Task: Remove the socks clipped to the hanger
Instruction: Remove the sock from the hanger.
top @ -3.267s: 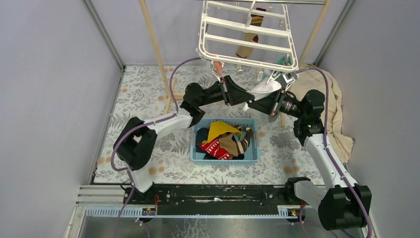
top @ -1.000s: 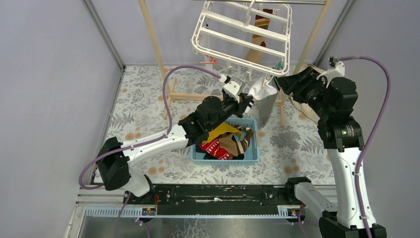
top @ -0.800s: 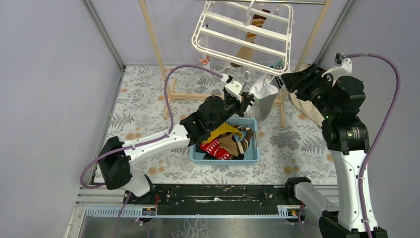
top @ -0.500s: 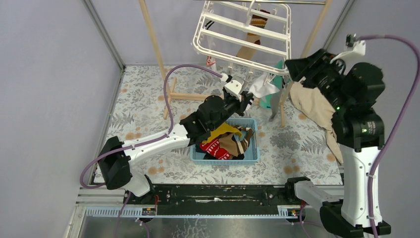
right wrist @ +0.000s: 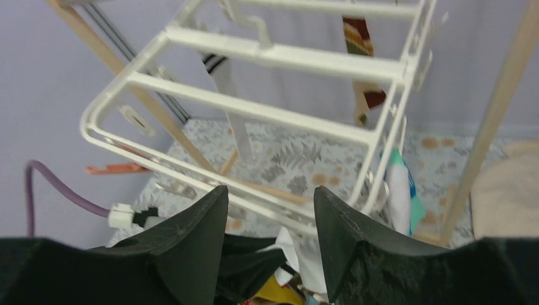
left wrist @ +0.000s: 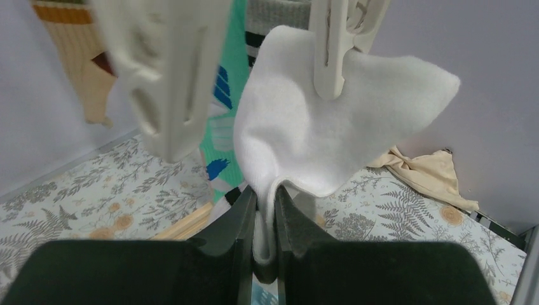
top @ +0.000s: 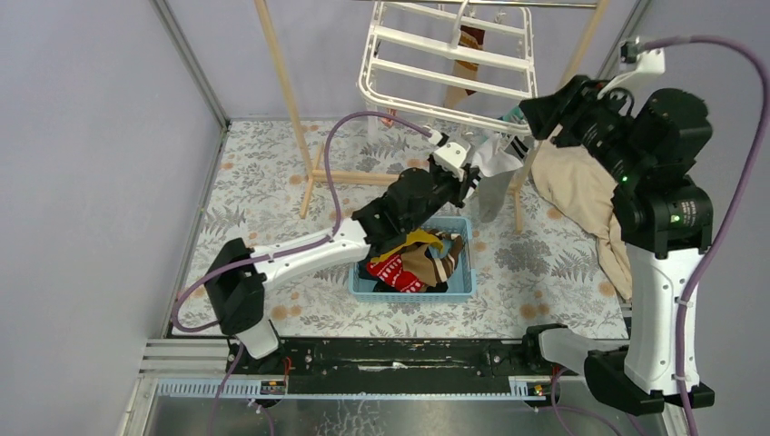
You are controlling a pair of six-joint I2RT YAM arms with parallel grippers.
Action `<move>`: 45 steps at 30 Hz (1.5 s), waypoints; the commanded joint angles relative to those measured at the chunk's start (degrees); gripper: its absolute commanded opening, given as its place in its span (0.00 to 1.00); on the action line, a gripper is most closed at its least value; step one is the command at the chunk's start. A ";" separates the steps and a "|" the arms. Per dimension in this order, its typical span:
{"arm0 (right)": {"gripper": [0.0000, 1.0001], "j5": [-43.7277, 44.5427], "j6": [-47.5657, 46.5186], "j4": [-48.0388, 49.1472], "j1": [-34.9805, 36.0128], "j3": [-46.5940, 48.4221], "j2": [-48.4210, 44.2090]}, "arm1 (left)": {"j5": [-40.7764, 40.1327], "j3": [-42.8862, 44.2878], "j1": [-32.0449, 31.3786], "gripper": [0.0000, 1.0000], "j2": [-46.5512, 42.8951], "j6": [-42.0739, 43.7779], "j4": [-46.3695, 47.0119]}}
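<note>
left gripper [left wrist: 264,210] has its fingers narrow, pinched on the bottom fold of a white sock [left wrist: 330,140]. the sock's top edge is in a white clip [left wrist: 330,51] under the near right corner of the hanger [right wrist: 279,54], so it is not off yet. a second clip [left wrist: 171,76] dangles empty and blurred just left of it. a teal sock [left wrist: 225,95] hangs right behind the white one at the same corner, and a brown-striped sock [top: 468,45] hangs at the far edge of the hanger. the hanger is tilted, hung high from the wooden rack [top: 281,82]. right gripper [right wrist: 270,194] is raised by the hanger's right edge, fingers wide and holding nothing. in its wrist view the hanger's near rail crosses the gap between them, cannot tell if it touches. a blue basket [top: 413,291] sits mid table below the hanger, with red, yellow, brown and dark socks piled in it. a beige cloth [top: 581,191] is heaped at the right edge of the table.
</note>
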 commanded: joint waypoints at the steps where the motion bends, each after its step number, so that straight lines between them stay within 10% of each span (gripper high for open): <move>1: 0.59 2.82 -3.17 -0.47 0.36 -7.89 -4.34 | -0.15 5.28 -1.00 0.00 3.83 2.47 0.62; 15: 0.51 7.12 -2.74 4.59 0.35 -26.87 -14.04 | -4.17 14.74 -2.70 0.00 11.22 6.09 -2.10; 45: 0.51 15.75 -0.06 13.16 1.14 -25.15 -7.07 | -13.07 12.56 -6.71 0.00 10.16 10.49 0.97</move>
